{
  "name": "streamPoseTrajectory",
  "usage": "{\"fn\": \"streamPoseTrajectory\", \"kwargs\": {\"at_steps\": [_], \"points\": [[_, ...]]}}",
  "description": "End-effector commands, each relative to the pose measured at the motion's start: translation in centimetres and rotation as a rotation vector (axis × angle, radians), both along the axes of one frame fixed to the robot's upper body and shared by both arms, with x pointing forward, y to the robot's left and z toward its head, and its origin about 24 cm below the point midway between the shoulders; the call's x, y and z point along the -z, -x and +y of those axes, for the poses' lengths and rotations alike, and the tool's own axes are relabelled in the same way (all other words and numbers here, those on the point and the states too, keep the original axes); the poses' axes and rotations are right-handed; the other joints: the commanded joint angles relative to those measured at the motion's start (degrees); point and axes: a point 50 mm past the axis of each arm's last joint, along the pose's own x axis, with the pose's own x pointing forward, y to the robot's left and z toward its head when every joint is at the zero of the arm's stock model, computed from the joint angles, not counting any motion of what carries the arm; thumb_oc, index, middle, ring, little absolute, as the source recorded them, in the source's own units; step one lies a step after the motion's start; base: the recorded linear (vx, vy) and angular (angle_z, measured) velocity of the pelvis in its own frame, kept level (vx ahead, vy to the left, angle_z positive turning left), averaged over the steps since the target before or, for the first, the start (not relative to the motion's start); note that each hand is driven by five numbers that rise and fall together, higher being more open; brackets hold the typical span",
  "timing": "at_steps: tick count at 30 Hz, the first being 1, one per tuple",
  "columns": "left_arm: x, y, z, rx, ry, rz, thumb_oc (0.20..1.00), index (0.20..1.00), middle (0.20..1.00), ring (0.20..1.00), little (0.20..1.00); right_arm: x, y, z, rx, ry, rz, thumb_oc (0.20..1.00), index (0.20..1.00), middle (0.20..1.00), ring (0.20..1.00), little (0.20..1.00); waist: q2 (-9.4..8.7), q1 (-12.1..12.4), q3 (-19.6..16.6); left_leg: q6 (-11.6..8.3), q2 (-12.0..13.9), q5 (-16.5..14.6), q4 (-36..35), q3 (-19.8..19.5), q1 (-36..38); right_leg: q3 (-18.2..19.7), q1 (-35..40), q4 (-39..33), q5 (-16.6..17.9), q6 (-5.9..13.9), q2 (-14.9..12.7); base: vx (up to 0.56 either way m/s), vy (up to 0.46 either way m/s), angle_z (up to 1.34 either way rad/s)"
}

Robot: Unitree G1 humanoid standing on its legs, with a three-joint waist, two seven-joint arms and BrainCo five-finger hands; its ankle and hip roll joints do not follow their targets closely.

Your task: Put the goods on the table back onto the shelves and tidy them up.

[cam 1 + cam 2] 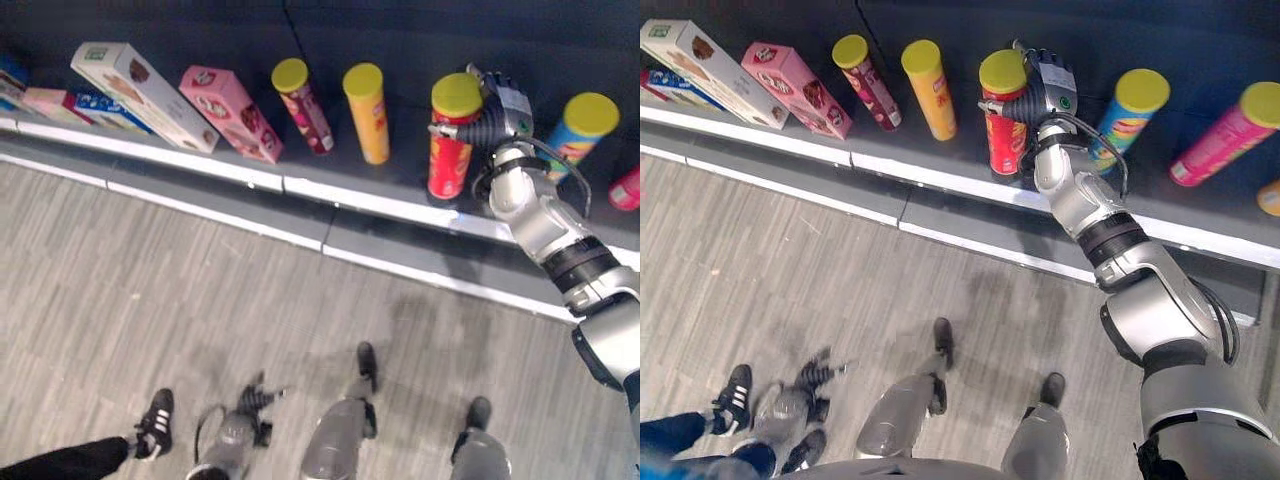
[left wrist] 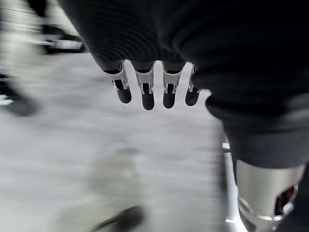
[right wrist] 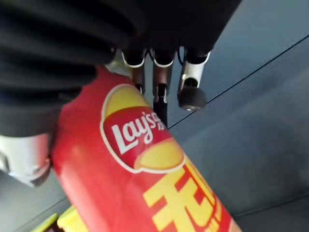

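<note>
The robot's right hand [image 1: 1045,85] is wrapped round a red can [image 1: 1006,125] with a yellow lid, high in the middle of the right eye view, and the can is held just above the dark shelf [image 1: 970,150] with its base close to the pale front edge. In the right wrist view the fingers [image 3: 190,89] curl over the can's far side while its red wall fills the space against the palm, so I judge the grip closed on the can, not merely resting beside it.

What the coming move turns on is how the can lies to the hand: its long axis runs up and down in the frame, roughly upright above the shelf, and the hand clasps it near the lid end from the right side. Letting go calls for the fingers to part and the hand to draw back toward the right of the frame, away from the can, without tipping it.

Neighbours are close. A blue can [image 1: 1127,118] with a yellow lid leans just right of the forearm, and a yellow can [image 1: 930,88] stands to the left, with a dark red can [image 1: 866,80] and a pink box [image 1: 795,88] further left.

The left hand [image 2: 154,89] hangs low over the grey floor [image 1: 200,290], fingers relaxed and holding nothing. The right arm is plainly the nearer one.
</note>
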Motion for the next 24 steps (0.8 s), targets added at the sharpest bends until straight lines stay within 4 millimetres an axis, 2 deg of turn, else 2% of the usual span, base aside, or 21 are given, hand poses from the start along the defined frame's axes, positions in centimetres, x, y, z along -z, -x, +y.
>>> {"fn": "streamPoseTrajectory", "kwargs": {"at_steps": [1, 3, 5, 6, 8, 15, 19, 24], "points": [[0.7, 1.2, 1.4, -0.030, -0.056, 0.050, 1.000, 1.000, 1.000, 1.000, 1.000, -7.6, 0.8, 0.2, 0.002, -0.017, -0.229, 0.200, 0.200, 0.200, 0.200, 0.200, -2.47, 1.05, 1.26, -5.37, 4.43, -4.17, 4.66, -0.03, -0.96, 0.71, 2.13, -1.41, 5.20, 2.01, -0.84, 0.04, 0.086, -0.40], [0.5, 0.8, 1.2, -0.019, -0.061, 0.035, 1.000, 1.000, 1.000, 1.000, 1.000, -7.9, 0.7, 0.1, 0.005, -0.037, -0.234, 0.200, 0.200, 0.200, 0.200, 0.200, -2.01, 0.58, 1.67, -6.16, 4.24, -4.84, 3.06, 0.30, 0.39, 0.30, -0.49, -4.45, 4.11, 2.26, 0.39, 0.05, 0.042, -0.27], [0.6, 1.0, 1.3, -0.015, -0.062, 0.043, 1.000, 1.000, 1.000, 1.000, 1.000, -8.0, 0.7, -0.6, 0.027, -0.044, -0.244, 0.200, 0.200, 0.200, 0.200, 0.200, -1.53, -0.08, 2.29, -5.99, 3.76, -4.70, 3.18, 0.58, 0.47, -1.08, -2.24, -9.66, 5.44, 2.38, 0.98, 0.00, -0.020, -0.23], [0.7, 1.2, 1.3, -0.014, -0.065, 0.049, 1.000, 1.000, 1.000, 1.000, 1.000, -8.0, 0.7, -1.4, 0.053, -0.037, -0.245, 0.200, 0.200, 0.200, 0.200, 0.200, -1.48, -0.36, 2.41, -6.06, 3.61, -4.97, 3.77, 0.85, 0.19, -1.03, -1.79, -11.35, 6.41, 3.17, 0.73, 0.02, -0.010, 0.07], [0.9, 1.4, 1.1, -0.018, -0.046, 0.053, 1.000, 1.000, 1.000, 1.000, 1.000, -8.2, 0.7, -1.8, 0.071, -0.042, -0.245, 0.200, 0.200, 0.200, 0.200, 0.200, -1.34, -0.54, 2.88, -6.05, 3.32, -4.93, 4.25, 0.75, 0.01, 0.77, -2.03, -11.65, 6.72, 3.11, 1.32, -0.01, 0.008, 0.98], [1.1, 1.5, 0.3, -0.025, -0.021, 0.044, 1.000, 1.000, 1.000, 1.000, 1.000, -6.5, 0.3, -2.9, 0.110, -0.047, -0.201, 0.200, 0.200, 0.200, 0.200, 0.200, -0.08, -0.73, 2.85, -7.30, 4.20, -3.44, 3.31, 1.31, -0.44, -0.23, -1.76, -13.33, 8.04, 3.22, 1.34, -0.01, -0.025, -0.13], [1.4, 1.7, 0.0, -0.027, -0.010, 0.053, 1.000, 1.000, 1.000, 1.000, 1.000, -5.5, 0.1, -2.9, 0.105, -0.053, -0.181, 0.200, 0.200, 0.200, 0.200, 0.200, 0.31, -0.94, 2.73, -7.51, 4.34, -3.06, 3.19, 1.17, -0.63, -0.34, -1.62, -12.90, 7.75, 3.19, 1.31, 0.00, -0.026, 0.13], [1.6, 2.0, -0.5, -0.026, 0.001, 0.057, 1.000, 1.000, 1.000, 1.000, 1.000, -3.9, 0.0, -1.0, 0.057, -0.018, -0.158, 0.200, 0.200, 0.200, 0.200, 0.200, 0.53, -0.93, 2.62, -7.72, 4.62, -2.85, 2.81, 1.19, -0.72, -0.58, -1.56, -12.69, 7.52, 3.12, 1.27, 0.01, -0.020, -0.02]]}}
